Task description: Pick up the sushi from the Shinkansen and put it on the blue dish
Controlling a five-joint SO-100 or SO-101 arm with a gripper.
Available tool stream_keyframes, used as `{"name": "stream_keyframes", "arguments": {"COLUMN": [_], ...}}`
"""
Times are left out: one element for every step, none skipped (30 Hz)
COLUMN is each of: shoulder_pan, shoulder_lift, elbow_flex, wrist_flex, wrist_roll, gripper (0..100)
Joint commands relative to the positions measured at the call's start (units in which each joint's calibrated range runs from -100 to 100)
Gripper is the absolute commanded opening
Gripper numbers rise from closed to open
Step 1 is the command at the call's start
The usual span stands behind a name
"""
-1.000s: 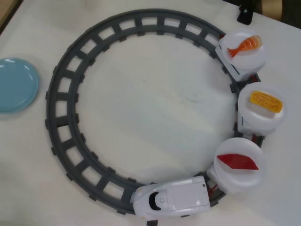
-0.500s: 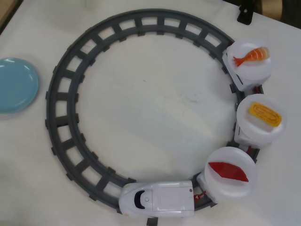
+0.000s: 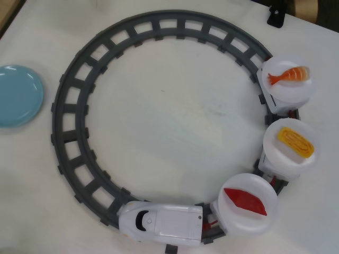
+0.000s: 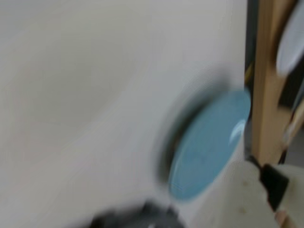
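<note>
the grey ring of track point(image 3: 69, 132) fills most of the overhead view, and no arm or claw shows anywhere in it. the shinkansen point(image 3: 161, 223) sits on the bottom arc, nose toward the left of that view, pulling three cars up the right side, each topped with a white plate point(image 3: 246, 203).

the blue dish point(image 3: 18, 95) lies off the ring at the left edge of the overhead view, empty. in the wrist view it is the one clear thing, smeared by motion blur, just ahead of the camera point(image 4: 211, 142). so the claw seems to be near the dish, and the train lies across the ring, well apart from it.

the sushi point(image 3: 244, 200) rests on the plate right behind the engine, its long axis slanting down to the right, point trailing.

the claw cannot be made out in either view, so its opening and load cannot be told.
</note>
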State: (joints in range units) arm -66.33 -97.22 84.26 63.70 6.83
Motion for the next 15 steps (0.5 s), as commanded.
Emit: {"name": "stream_keyframes", "arguments": {"shoulder_pan": [9.02, 10.52, 11.66, 12.80, 14.13, 15.62, 17.29, 19.14, 21.34, 23.72, 26.10, 28.47, 30.94, 33.84, 36.57], "shoulder_lift": [3.85, 5.93, 8.58, 11.32, 14.22, 17.13, 19.95, 22.60, 25.25, 27.83, 30.48, 33.14, 35.87, 38.53, 41.35], "elbow_flex": [-7.08, -8.25, -9.42, -10.86, -12.76, -15.19, -17.99, -20.69, -23.40, -25.83, -28.18, -30.34, -32.51, -34.31, -36.02], "wrist_flex": [0.97, 0.97, 0.97, 0.80, 0.72, 0.80, 0.97, 1.06, 1.14, 1.74, 2.25, 2.76, 3.18, 3.69, 4.29], "wrist_roll": [0.23, 0.23, 0.23, 0.23, 0.23, 0.23, 0.13, -0.08, -0.19, -0.19, -0.24, -0.60, -1.39, -2.02, -2.44], "gripper": [3, 3, 3, 3, 3, 3, 3, 3, 3, 3, 3, 3, 3, 3, 3]}}
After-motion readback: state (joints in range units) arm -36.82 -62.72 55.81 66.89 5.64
